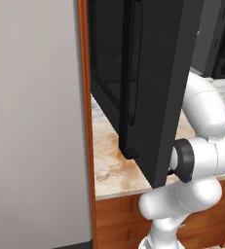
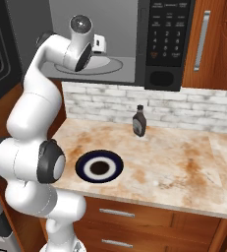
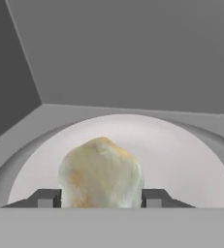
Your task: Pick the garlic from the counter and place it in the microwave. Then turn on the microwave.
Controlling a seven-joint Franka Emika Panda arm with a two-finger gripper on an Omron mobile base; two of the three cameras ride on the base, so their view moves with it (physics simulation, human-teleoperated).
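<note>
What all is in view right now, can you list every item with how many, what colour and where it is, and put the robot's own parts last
garlic: one, whitish with yellow-brown patches, between the fingertips, over the microwave's turntable
microwave: one, black with a grey inside, above the counter, door swung open
turntable: one, pale grey, round, on the microwave floor
plate: one, dark blue with a white ring and dark centre, on the counter near its front edge
sauce bottle: one, dark brown with a label, upright by the brick wall
counter: one, beige marble with rusty veins, over wooden drawers
gripper: one, dark fingertips either side of the garlic, inside the microwave
arm: one, white with dark joints, reaching into the microwave
</note>
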